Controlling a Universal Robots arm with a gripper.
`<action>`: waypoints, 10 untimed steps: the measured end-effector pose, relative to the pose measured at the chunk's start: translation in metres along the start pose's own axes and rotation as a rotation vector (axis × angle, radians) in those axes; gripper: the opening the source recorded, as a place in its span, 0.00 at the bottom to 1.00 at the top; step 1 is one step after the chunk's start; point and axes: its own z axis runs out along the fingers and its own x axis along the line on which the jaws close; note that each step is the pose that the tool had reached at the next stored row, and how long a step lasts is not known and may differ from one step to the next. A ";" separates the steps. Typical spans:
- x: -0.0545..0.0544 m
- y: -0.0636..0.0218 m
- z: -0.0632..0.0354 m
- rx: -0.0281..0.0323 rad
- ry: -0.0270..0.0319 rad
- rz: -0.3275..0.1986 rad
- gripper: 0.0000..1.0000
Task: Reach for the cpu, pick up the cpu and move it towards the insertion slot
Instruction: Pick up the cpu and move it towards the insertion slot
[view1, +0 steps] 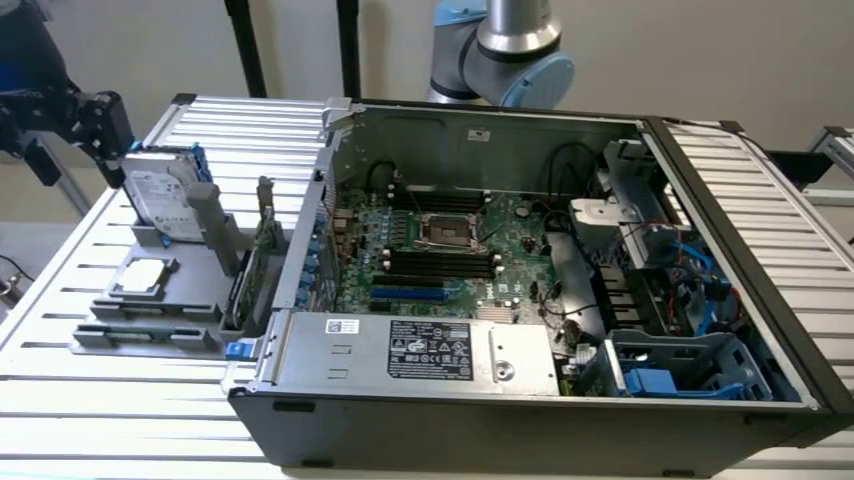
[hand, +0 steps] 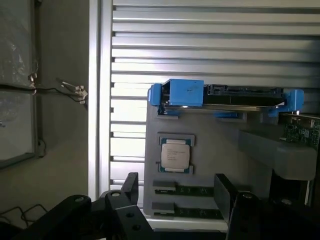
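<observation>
Cpu unlifted in its tray; gripper wide open, empty, near it; we judge pickup, move to insertion slot remain.

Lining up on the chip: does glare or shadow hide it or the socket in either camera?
Wrist view: the chip is evenly lit on its grey tray; glare washes out the table slats beside it. Exterior view: the chip reads pale but distinct; the socket lies in the case's shade, frame visible.
</observation>
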 end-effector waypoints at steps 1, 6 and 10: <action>0.000 0.0000 0.0016 0.0000 0.0002 0.000 0.71; 0.000 -0.0003 0.0107 0.0000 0.0002 0.000 0.71; -0.001 -0.0006 0.0180 0.0001 0.0003 0.000 0.71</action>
